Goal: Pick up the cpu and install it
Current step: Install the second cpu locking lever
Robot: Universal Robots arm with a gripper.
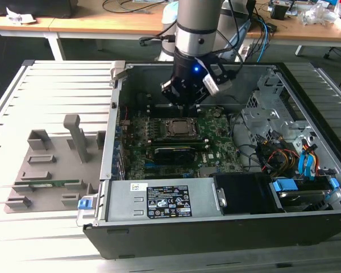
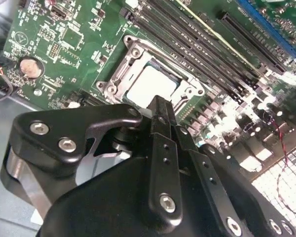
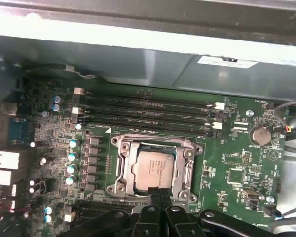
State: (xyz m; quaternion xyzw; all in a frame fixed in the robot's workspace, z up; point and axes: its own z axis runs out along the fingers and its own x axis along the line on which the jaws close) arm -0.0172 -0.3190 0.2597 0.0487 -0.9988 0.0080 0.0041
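Note:
The cpu (image 1: pixel 179 126) lies flat inside the dark socket frame (image 1: pixel 182 136) on the green motherboard (image 1: pixel 216 151) of the opened computer case. Its silver top shows in both wrist views, the second wrist view's cpu (image 2: pixel 150 86) and the first wrist view's cpu (image 3: pixel 153 168). My gripper (image 1: pixel 184 102) hangs just above the socket's far side, apart from the chip. In both wrist views its black fingertips (image 2: pixel 160 106) (image 3: pixel 159 196) are pressed together with nothing between them, pointing at the socket's edge.
Memory slots (image 3: pixel 148 111) run beside the socket. A power supply (image 1: pixel 159 199) lies at the case's near side, and a drive cage with cables (image 1: pixel 290 153) is at the exterior view's right. A grey fixture (image 1: pixel 51 170) holding a green memory stick (image 1: pixel 54 183) lies outside the case.

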